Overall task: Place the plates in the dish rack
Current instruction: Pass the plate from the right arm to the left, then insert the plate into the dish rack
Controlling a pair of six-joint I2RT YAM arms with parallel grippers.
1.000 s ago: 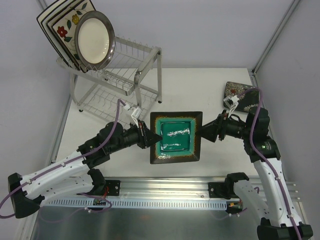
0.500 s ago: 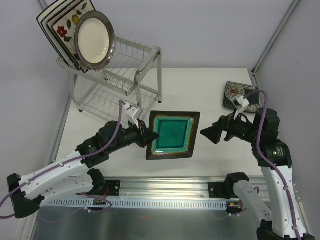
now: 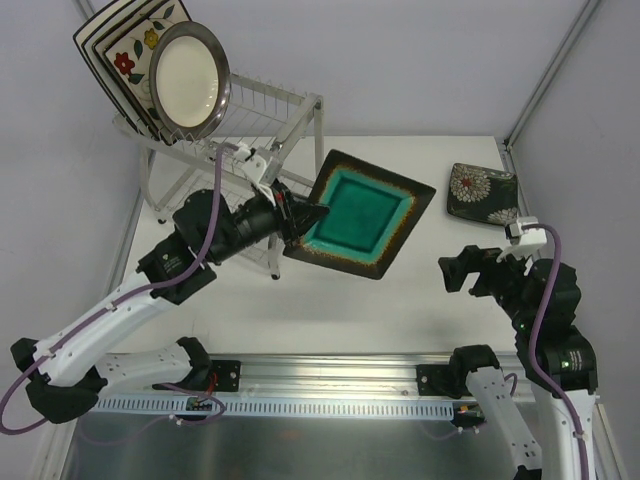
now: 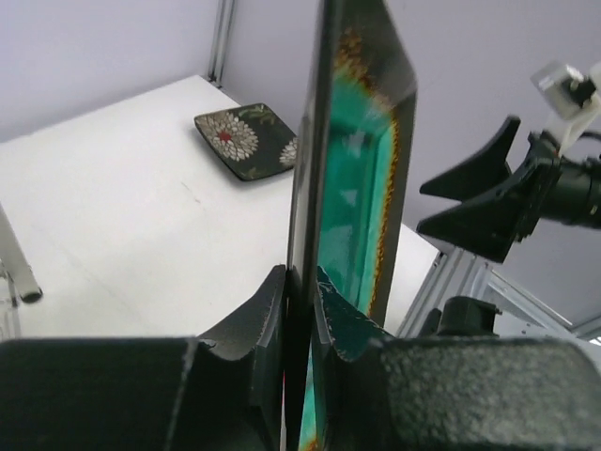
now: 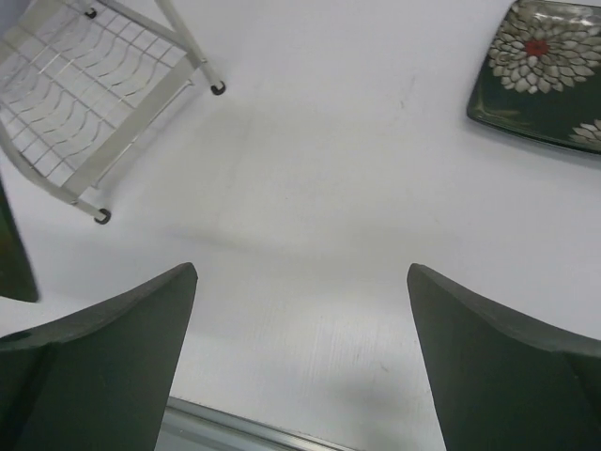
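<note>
Clamping unit: left claw [image 3: 297, 216], jaws pinched on one rim edge of the dark square teal-centred plate [image 3: 362, 213], which is held aloft and tilted just beside the dish rack [image 3: 300, 118], off its front right post. Right claw [image 3: 456, 272]: jaws spread wide, empty, well apart from the rack. On the rack's upper tier: round cream plate [image 3: 188, 78], flowered square plate [image 3: 132, 56]. Outstanding: white-bloom dark plate [image 3: 483, 192], flat on the surface [image 3: 400, 310], far from the rack. Handling note: stand the plate upright, line its edge with a free slot beside the round plate, lower gently, and release only once seated.
</note>
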